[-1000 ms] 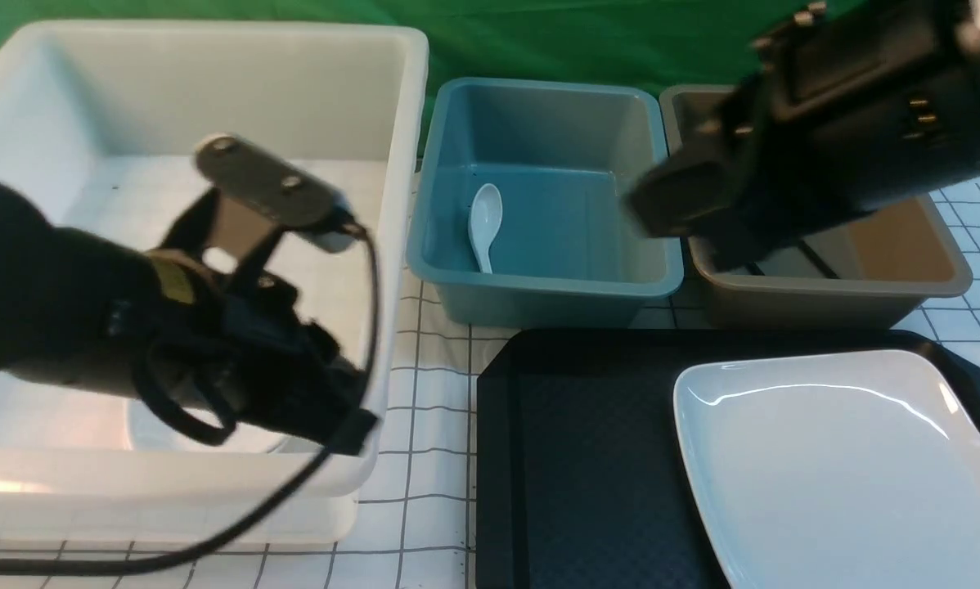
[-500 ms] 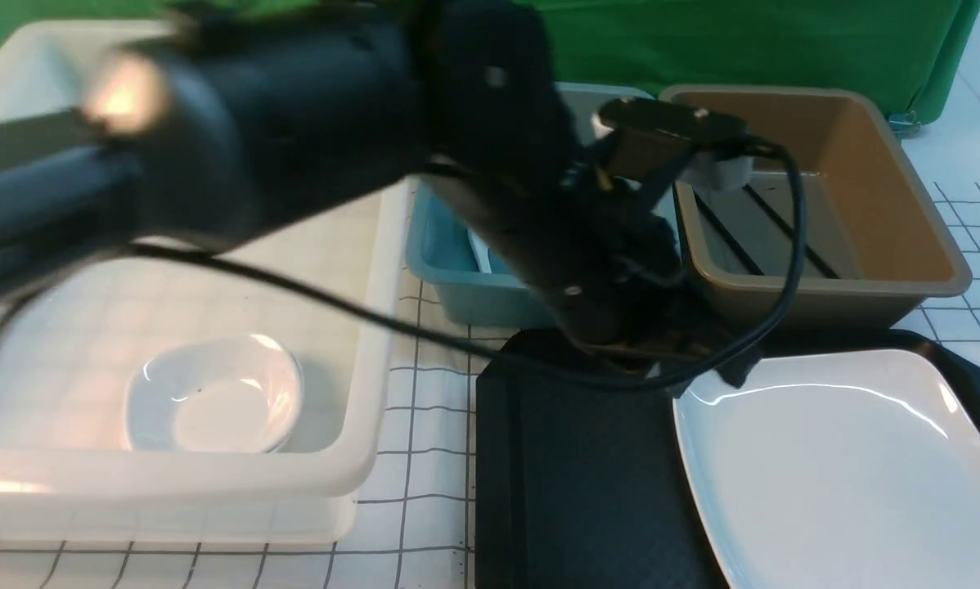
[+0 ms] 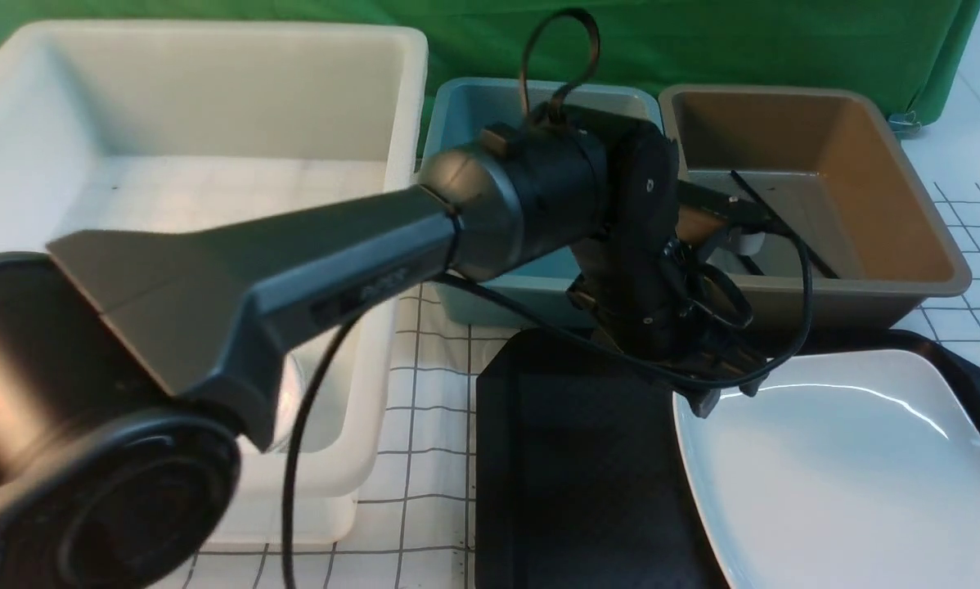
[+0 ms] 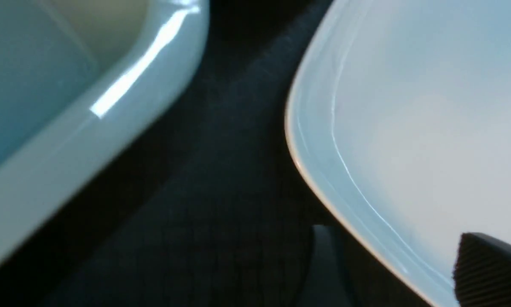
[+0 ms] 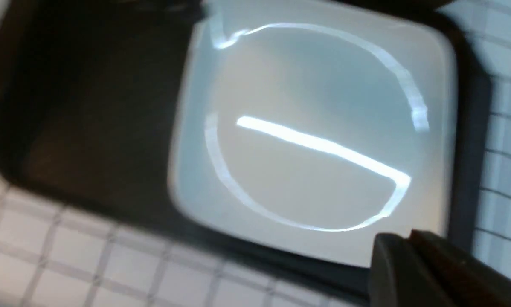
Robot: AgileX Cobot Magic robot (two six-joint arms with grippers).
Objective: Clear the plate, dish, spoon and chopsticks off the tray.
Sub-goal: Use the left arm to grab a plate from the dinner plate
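Straddling the far left corner of the plate (image 3: 833, 483), the left gripper (image 3: 727, 395) has its jaws spread. In the left wrist view one finger (image 4: 323, 268) sits over the dark tray side and the other finger (image 4: 490, 273) over the white plate surface, with the rim running between them. Can't tell if either pad touches the plate; nothing is pinched. The left arm (image 3: 310, 254) crosses the front view from the near left, hiding most of the blue bin (image 3: 457, 90) and part of the white bin (image 3: 212, 82). The plate lies flat on the right part of the tray (image 3: 572, 458), and the tray's left part is bare textured black. The tray sits on the checked table cover (image 3: 433, 458), just in front of the blue bin and the brown bin (image 3: 907, 204). The chopsticks (image 3: 784, 229) lie inside the brown bin, off the tray, partly hidden by the left wrist. The spoon is not visible behind the arm. The right gripper (image 5: 409, 245) shows only in its own wrist view, blurred, with its fingers pressed together and nothing between them, hanging above the plate's edge and looking down on plate and tray.
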